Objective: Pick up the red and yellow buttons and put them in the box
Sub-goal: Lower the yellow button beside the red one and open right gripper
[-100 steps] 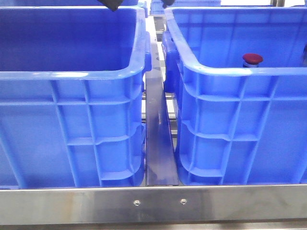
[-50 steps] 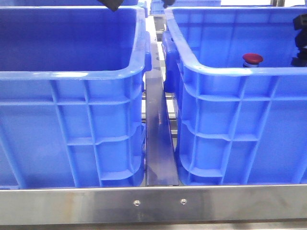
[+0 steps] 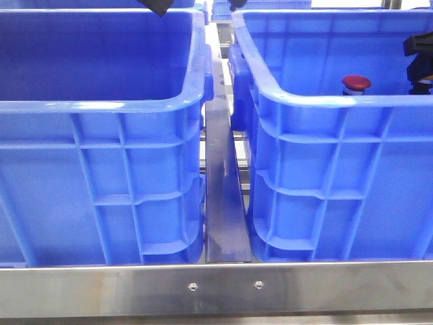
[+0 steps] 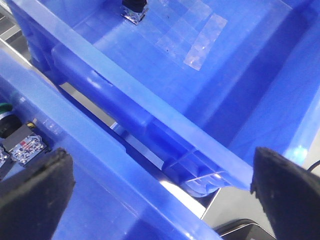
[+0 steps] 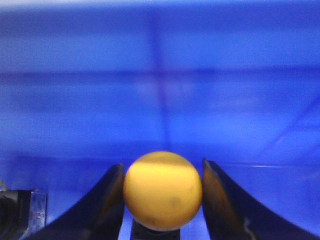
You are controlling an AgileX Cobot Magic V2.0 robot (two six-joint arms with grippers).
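Observation:
The red button (image 3: 356, 84) stands inside the right blue box (image 3: 318, 101), its dark red cap showing just above the near rim. My right gripper (image 5: 162, 172) is shut on the yellow button (image 5: 162, 190), one finger on each side of its cap. In the front view this gripper (image 3: 421, 62) is a dark shape at the right edge, inside the right box; a bit of the yellow button shows there. My left gripper (image 4: 160, 160) is open and empty, above the gap between the two boxes. Both of its fingertips (image 3: 160, 8) show at the top of the front view.
The left blue box (image 3: 101, 105) stands beside the right one, with a metal rail (image 3: 223, 203) between them. A steel bar (image 3: 216, 288) runs along the front. The left wrist view shows other small switch parts (image 4: 135, 9) in one box and more switch parts (image 4: 22, 145) in the other.
My right gripper has come into the front view at the right edge and moved down and a little left inside the right box. The red button and the left gripper have not moved.

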